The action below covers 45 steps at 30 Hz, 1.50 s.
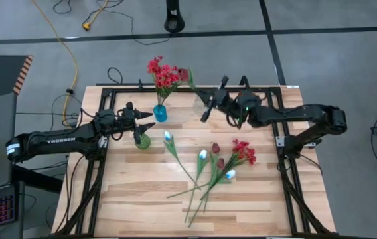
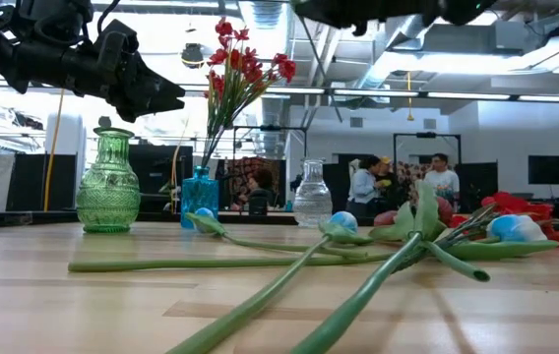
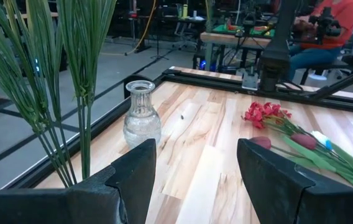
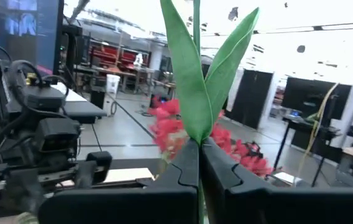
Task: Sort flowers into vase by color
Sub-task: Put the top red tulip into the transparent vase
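Loose flowers (image 1: 218,162) right of vases (image 1: 160,113)

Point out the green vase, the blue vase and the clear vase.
green vase (image 2: 108,187): low view, on its ribbed belly.
blue vase (image 2: 199,191): low view, on its body below the stems.
clear vase (image 3: 142,118): left wrist view, on its rounded body.

Green vase (image 2: 108,184): ribbed glass, upright on the wooden table (image 2: 43,305), far left, nothing in it.
Blue vase (image 2: 199,197): small, upright, right of the green vase; holds red flowers (image 2: 243,61) on thin stems.
Clear vase (image 2: 312,196): upright, farther back, near centre, nothing in it.
Loose flowers (image 2: 427,241): lying flat, long green stems running toward the camera; white, maroon and red heads at right.
Left gripper (image 2: 164,98): dark, hanging above the green vase, clear of it; finger gap unreadable.
Background: people standing, far behind the table.
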Tool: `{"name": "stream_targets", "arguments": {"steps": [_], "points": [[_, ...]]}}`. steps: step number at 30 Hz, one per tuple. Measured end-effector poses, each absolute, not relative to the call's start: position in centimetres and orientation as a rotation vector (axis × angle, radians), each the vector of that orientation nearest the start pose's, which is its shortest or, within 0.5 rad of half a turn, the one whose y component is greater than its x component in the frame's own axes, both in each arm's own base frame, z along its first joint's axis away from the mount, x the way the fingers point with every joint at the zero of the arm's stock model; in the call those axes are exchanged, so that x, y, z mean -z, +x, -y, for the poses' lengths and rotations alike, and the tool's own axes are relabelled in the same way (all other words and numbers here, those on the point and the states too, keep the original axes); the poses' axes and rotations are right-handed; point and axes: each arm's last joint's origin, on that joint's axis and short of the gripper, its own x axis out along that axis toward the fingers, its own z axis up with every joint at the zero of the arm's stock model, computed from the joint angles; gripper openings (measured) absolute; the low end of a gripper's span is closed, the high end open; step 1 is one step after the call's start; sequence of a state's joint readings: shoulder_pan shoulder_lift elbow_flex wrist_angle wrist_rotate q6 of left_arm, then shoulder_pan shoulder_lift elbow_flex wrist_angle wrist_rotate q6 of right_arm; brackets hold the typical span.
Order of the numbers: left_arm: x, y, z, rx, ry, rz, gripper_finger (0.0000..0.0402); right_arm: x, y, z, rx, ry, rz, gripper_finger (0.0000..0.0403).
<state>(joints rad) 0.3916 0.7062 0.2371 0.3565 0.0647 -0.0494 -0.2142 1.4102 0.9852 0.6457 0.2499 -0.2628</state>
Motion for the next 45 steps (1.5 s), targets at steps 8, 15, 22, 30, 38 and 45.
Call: {"name": "stream_targets", "arguments": {"steps": [8,15,22,30,38,45], "points": [[-20.7,14.9,-6.0,-0.33,-0.075,-0.102,0.0212,-33.4,30.4,12.9,0.414,-0.236,0.252,0.0025],[-20.7,14.9,-6.0,-0.33,-0.075,-0.102,0.0212,-31.3,31.3,15.8,0.437,-0.259,0.325,0.0025],[-20.7,14.9,-6.0,-0.33,-0.079,-0.101,0.0212,-28.8,32.1,17.9,0.466,-0.216,0.386,0.0025],[-20.7,14.9,-6.0,-0.331,-0.079,-0.101,0.0212,-27.1,32.6,18.7,0.478,-0.184,0.344,0.0026],[-20.7,14.9,-6.0,-0.331,-0.079,-0.101,0.0212,-27.1,32.6,18.7,0.479,-0.18,0.332,0.0027],[-20.7,14.9,-6.0,-0.356,-0.077,-0.101,0.0212,-26.7,32.7,18.8,0.483,-0.168,0.291,0.0045]]}}
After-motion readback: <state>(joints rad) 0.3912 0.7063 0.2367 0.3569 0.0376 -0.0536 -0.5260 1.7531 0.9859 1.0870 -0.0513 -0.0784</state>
